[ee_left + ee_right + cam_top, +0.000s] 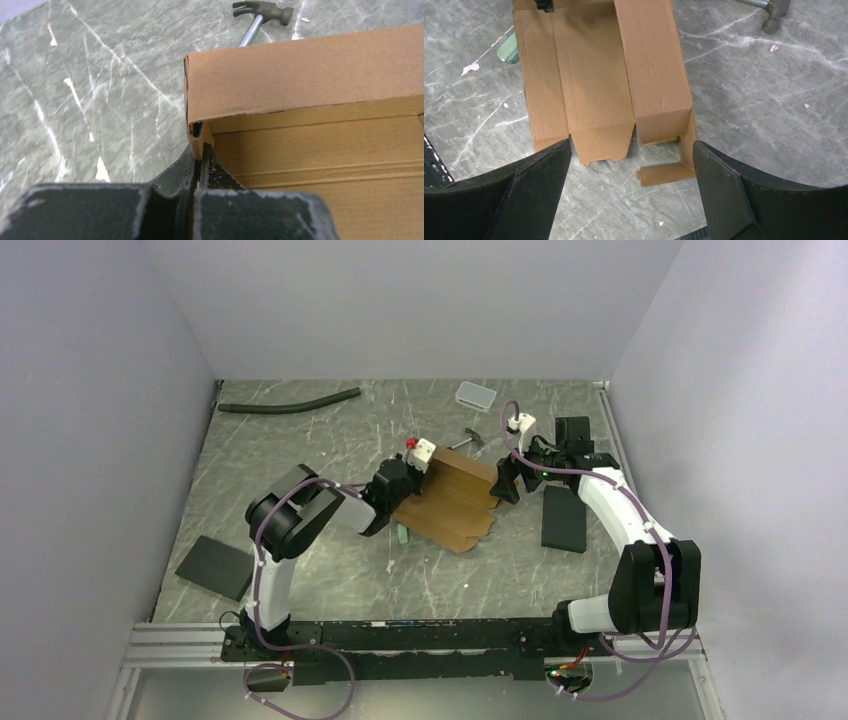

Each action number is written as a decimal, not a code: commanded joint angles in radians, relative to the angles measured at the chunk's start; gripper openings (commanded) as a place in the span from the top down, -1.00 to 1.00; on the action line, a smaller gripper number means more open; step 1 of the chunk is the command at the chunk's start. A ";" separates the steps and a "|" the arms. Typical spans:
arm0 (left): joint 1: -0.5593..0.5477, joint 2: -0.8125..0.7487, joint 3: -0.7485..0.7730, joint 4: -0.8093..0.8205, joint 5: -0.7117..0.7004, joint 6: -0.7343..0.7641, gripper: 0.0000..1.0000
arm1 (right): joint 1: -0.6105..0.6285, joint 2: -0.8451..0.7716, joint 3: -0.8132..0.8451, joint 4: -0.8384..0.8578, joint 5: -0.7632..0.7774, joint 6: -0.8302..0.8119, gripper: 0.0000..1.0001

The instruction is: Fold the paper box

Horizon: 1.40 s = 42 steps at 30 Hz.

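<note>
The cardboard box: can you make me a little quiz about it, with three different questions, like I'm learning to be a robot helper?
1. True or false: the left gripper is pinching an edge of the cardboard box.
2. Which tool lies on the table beyond the box? A) hammer B) scissors C) spoon
3. Fill in the word: the jaws of the right gripper are wide ____, with nothing between them.

Key: 1 true; 2 A; 3 open.
</note>
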 commanded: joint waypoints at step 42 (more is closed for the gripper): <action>-0.031 -0.233 -0.124 -0.206 -0.176 -0.334 1.00 | 0.035 0.274 0.089 0.032 -0.062 -0.530 -0.19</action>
